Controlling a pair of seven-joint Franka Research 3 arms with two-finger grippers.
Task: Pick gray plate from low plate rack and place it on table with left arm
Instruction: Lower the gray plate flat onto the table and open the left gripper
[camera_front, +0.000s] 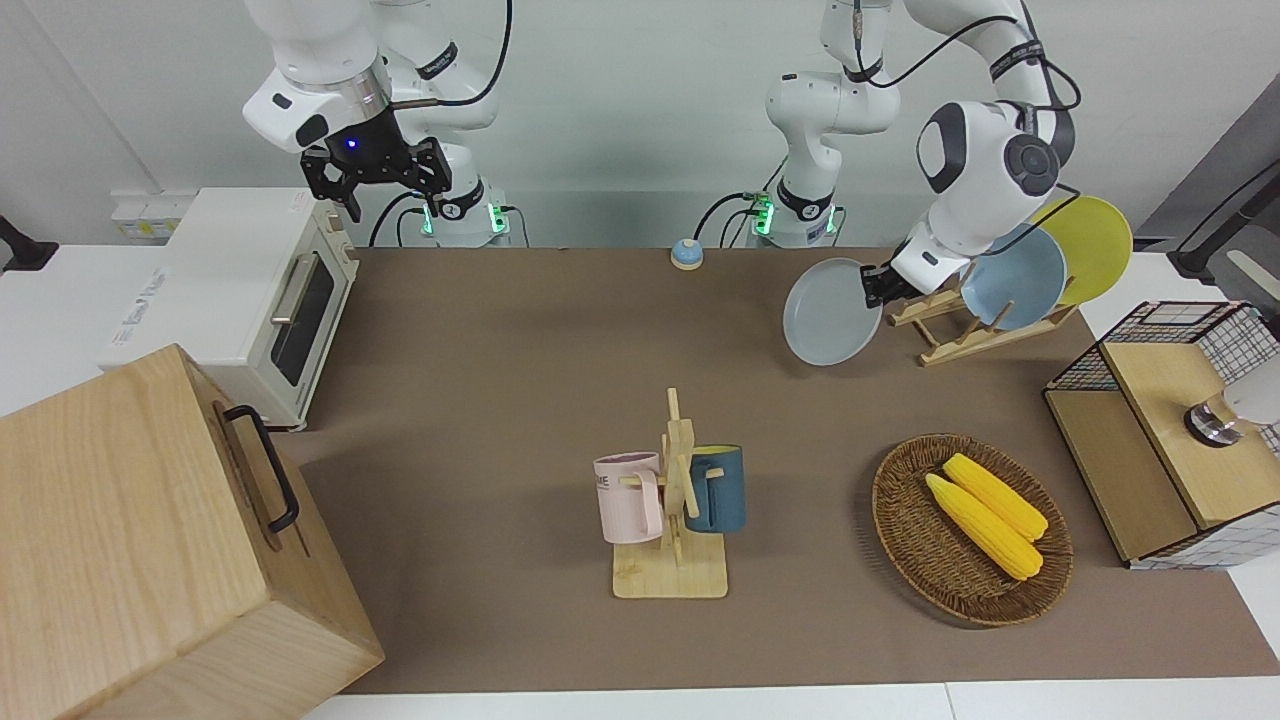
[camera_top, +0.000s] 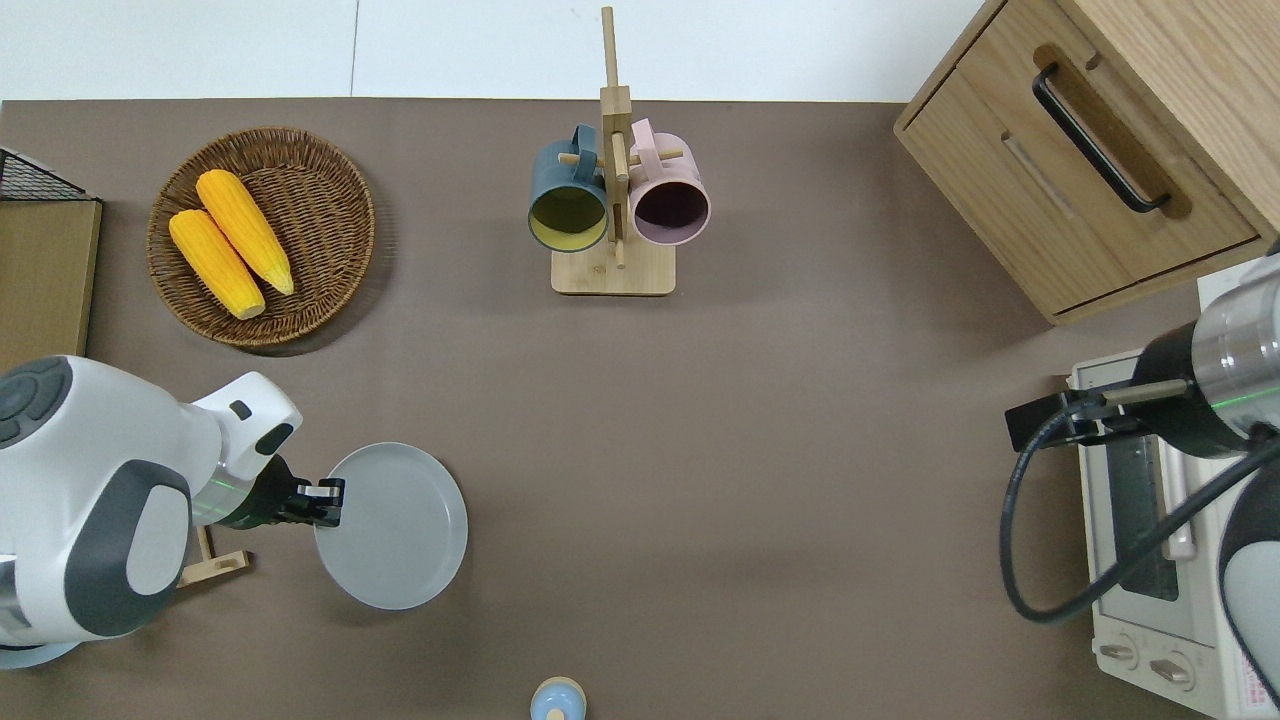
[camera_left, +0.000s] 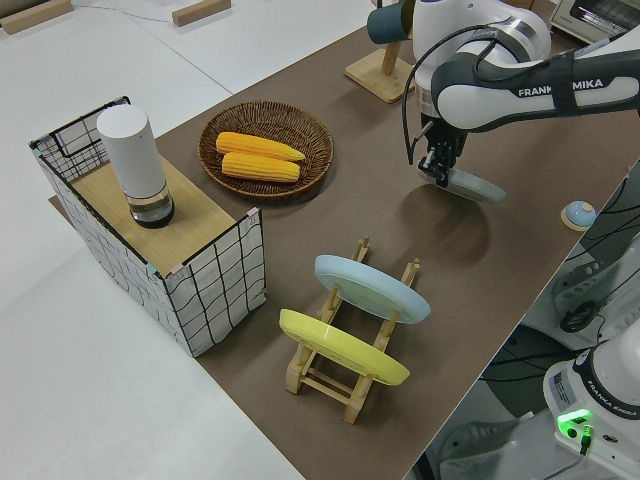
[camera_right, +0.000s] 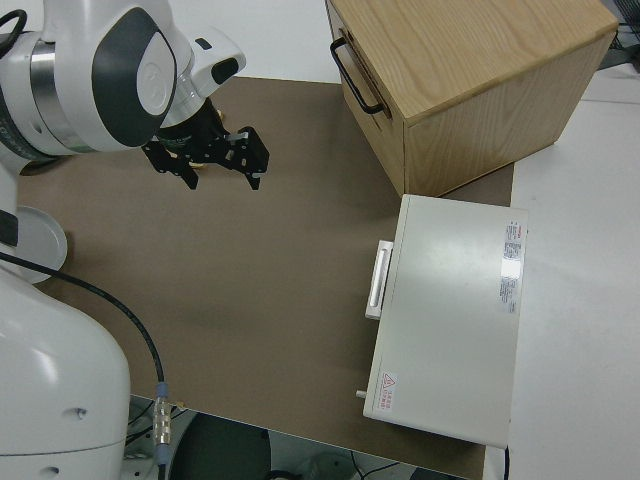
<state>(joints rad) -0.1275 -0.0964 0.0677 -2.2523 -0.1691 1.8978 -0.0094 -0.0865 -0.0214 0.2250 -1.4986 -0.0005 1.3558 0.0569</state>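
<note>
The left gripper (camera_top: 325, 492) is clamped on the rim of the gray plate (camera_top: 395, 526), which it carries in the air over bare table (camera_top: 750, 450), clear of the low plate rack (camera_front: 962, 322). In the overhead view the plate sits at the lower left of the frame as an almost full circle, so it looks nearly level; the front view, where it hangs at the upper right, shows it tilted with its face turned toward the camera. The left side view adds that the plate floats above its own shadow on the cloth and does not touch the surface. That view alone shows the rack whole, in the lower middle of the frame, with the light blue plate (camera_left: 370, 287) and the yellow plate (camera_left: 340, 346) leaning in its slots and the slot nearest the carried plate empty. In the overhead view the left arm's white body covers most of the rack, leaving only a wooden end visible.

The wicker basket (camera_top: 330, 160) with two corn cobs (camera_top: 230, 242) lies in the upper left of the overhead frame, and the mug stand (camera_top: 613, 200) with its two mugs stands at the top centre, both well apart from the plate. A small blue bell (camera_top: 557, 700) sits at the bottom edge. The right gripper (camera_front: 375, 178), fingers spread and empty, is parked.
</note>
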